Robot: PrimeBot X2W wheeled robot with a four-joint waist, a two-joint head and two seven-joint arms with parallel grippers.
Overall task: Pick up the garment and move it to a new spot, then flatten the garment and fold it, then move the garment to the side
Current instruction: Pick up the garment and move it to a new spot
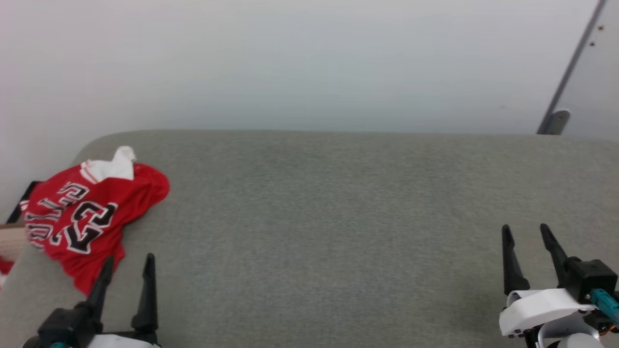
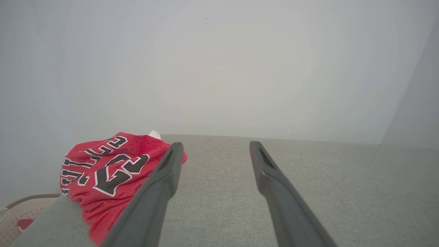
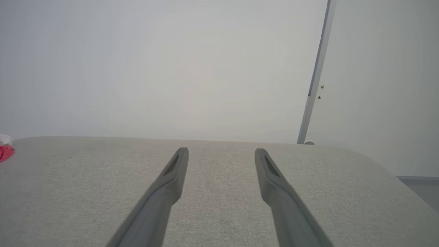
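Wide open: left end effector (image 1: 130, 257), beside garment (image 1: 92, 212), and right end effector (image 1: 524, 226).

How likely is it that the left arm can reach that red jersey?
Probably yes: the open left end effector sits just beside the garment, with nothing between them.

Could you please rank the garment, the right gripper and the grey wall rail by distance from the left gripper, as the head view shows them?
1. The garment, bunched at the left end of the table, just ahead of the left gripper.
2. The right gripper, across the table on the right.
3. The grey wall rail, beyond the far right corner.
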